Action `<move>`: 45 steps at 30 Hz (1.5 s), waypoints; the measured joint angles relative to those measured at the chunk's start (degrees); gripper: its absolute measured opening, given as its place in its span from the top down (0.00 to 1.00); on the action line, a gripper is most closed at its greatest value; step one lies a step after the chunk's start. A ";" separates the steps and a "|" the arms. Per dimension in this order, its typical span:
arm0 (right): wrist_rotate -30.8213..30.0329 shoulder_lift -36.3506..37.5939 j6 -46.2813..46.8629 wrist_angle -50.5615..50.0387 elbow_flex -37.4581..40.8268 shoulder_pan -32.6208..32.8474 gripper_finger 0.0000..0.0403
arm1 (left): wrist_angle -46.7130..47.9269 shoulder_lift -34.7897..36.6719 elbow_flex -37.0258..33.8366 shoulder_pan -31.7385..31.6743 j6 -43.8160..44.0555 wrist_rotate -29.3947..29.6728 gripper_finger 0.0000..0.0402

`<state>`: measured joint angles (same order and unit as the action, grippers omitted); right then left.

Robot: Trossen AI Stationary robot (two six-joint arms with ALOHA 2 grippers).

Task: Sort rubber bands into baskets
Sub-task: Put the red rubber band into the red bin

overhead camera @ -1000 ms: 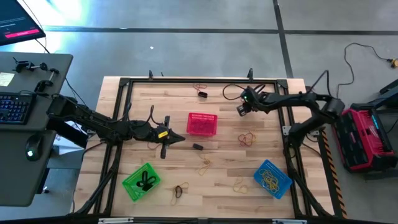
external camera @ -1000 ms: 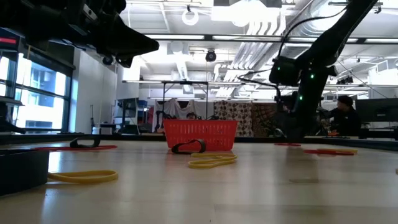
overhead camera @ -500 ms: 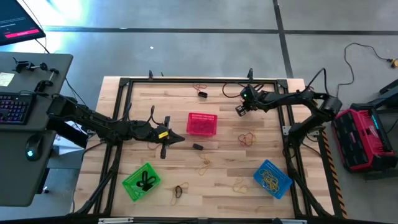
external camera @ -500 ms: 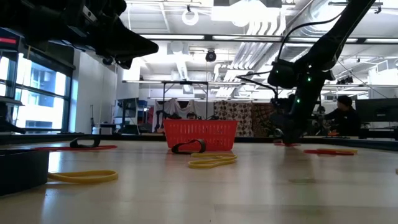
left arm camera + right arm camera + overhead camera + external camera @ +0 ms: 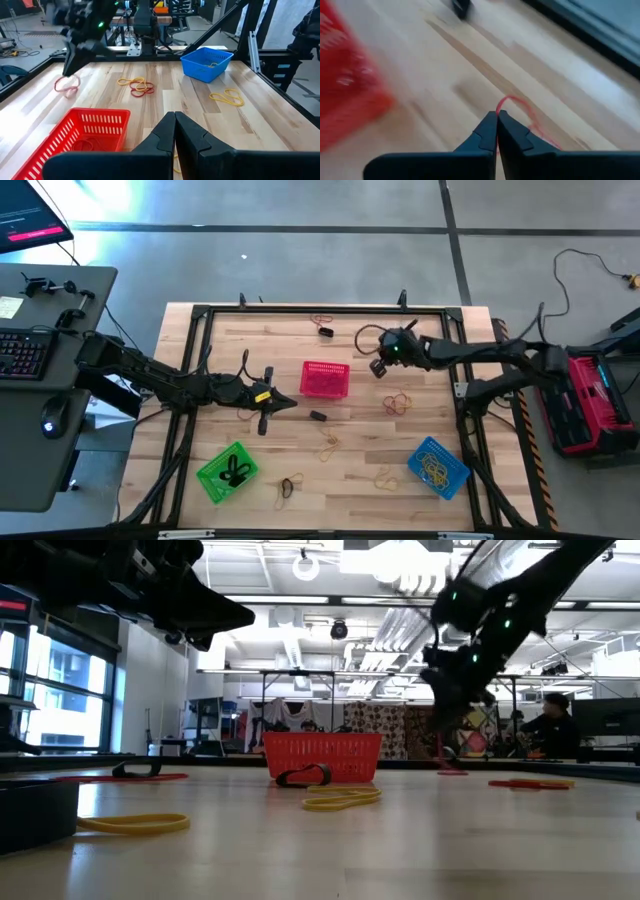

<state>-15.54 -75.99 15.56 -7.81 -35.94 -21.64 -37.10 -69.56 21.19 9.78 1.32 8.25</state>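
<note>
Pinching a thin red rubber band (image 5: 516,106) between its tips, your right gripper (image 5: 377,367) was shut tight, and the loop trailed out beyond the fingers just above the table (image 5: 480,405). You had that gripper over the far half of the table, just beside the red basket (image 5: 324,378) on the side toward the right edge, which reads as a carry toward the matching colour; the left wrist view showed the same loop (image 5: 66,85) dangling under it, clear of the basket's rim. I judged the grip thin: only a sliver of the band sat between the tips, so it could slip off.

Your left gripper (image 5: 264,420) was fully closed on nothing, parked high over the middle of the table toward the left edge, out of the way of the working arm.

Baskets were spread apart, likely so each colour has its own drop: the green basket (image 5: 228,471) near the front-left corner with dark bands in it, the blue basket (image 5: 437,465) near the front-right corner holding yellow ones. Loose bands lay unsorted: a red-and-yellow tangle (image 5: 398,402) toward the right edge, a yellow band (image 5: 386,476) near the front edge, and a black band (image 5: 318,416) just in front of the red basket.
</note>
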 joint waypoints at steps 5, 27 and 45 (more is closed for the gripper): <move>-2.36 4.74 0.45 3.45 -0.03 6.93 1.00 | -0.02 0.00 0.00 0.00 0.00 0.02 1.00; -5.52 1.79 -6.80 9.75 -14.22 20.19 1.00 | -0.04 0.00 0.00 0.00 0.00 0.04 1.00; -2.62 -20.83 -10.50 10.61 -21.90 20.03 1.00 | 0.44 0.00 0.00 0.00 -0.02 0.04 1.00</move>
<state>-18.16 -96.82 5.06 2.81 -57.84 -1.61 -36.67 -69.56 21.19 9.78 1.30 8.29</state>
